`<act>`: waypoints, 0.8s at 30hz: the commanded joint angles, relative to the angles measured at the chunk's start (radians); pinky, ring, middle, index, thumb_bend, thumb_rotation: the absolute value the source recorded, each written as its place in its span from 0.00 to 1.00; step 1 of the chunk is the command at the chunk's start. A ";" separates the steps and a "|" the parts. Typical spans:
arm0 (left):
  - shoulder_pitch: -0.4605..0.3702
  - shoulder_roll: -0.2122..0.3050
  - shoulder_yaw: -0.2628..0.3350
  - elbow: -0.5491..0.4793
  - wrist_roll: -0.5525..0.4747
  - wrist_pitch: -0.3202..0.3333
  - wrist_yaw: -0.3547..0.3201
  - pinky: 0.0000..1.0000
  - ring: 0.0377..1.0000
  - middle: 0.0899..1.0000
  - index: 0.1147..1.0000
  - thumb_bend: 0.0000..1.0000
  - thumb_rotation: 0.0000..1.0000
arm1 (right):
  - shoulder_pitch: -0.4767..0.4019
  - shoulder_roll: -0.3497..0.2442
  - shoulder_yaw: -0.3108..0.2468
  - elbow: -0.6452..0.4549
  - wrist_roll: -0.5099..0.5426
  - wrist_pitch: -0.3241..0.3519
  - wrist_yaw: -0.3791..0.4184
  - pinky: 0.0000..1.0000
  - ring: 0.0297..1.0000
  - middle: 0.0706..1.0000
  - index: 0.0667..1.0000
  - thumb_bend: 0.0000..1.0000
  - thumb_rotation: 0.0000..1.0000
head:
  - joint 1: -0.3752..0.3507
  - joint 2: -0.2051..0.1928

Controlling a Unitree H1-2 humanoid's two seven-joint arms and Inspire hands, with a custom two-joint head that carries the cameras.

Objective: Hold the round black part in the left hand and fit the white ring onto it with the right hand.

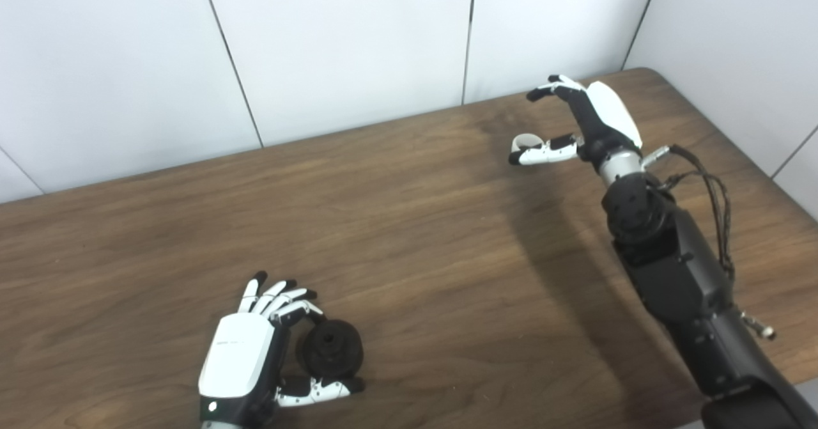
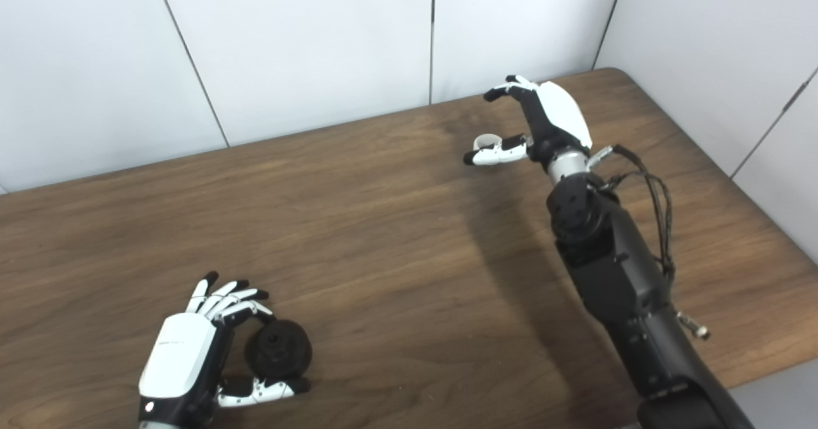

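Observation:
The round black part point(image 1: 332, 349) lies on the wooden table point(image 1: 409, 237) near the front left. My left hand point(image 1: 246, 352) is beside it, with its thumb below the part and its fingers curved over the top; the fingers are still spread and the grip looks loose. The white ring point(image 1: 525, 140) lies on the table at the back right. My right hand point(image 1: 594, 119) is open over it, with its thumb lying just in front of the ring and its fingers raised above and behind it. The ring also shows in the right eye view point(image 2: 487, 140).
White wall panels point(image 1: 351, 45) stand right behind the table's far edge. The table's right edge point(image 1: 754, 160) runs close beside my right arm, whose loose cables point(image 1: 719, 205) hang at the forearm.

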 commanded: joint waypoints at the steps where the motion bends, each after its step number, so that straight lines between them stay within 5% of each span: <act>1: 0.023 0.021 0.003 -0.005 0.014 0.005 -0.024 1.00 0.86 0.74 0.42 0.52 0.05 | -0.067 -0.046 0.004 0.026 -0.006 -0.005 0.006 1.00 1.00 0.94 0.71 0.85 0.21 | -0.005 -0.002; 11: 0.035 0.021 0.010 -0.019 0.019 0.007 -0.035 1.00 0.86 0.74 0.42 0.52 0.05 | -0.163 -0.099 0.083 0.191 -0.044 0.029 0.056 1.00 1.00 0.96 0.70 0.87 0.24 | -0.004 -0.007; 24: 0.045 0.016 0.014 -0.030 0.019 0.009 -0.035 1.00 0.86 0.74 0.42 0.52 0.05 | -0.240 -0.113 0.118 0.313 -0.105 0.035 0.145 1.00 0.98 0.94 0.71 0.88 0.26 | 0.005 -0.011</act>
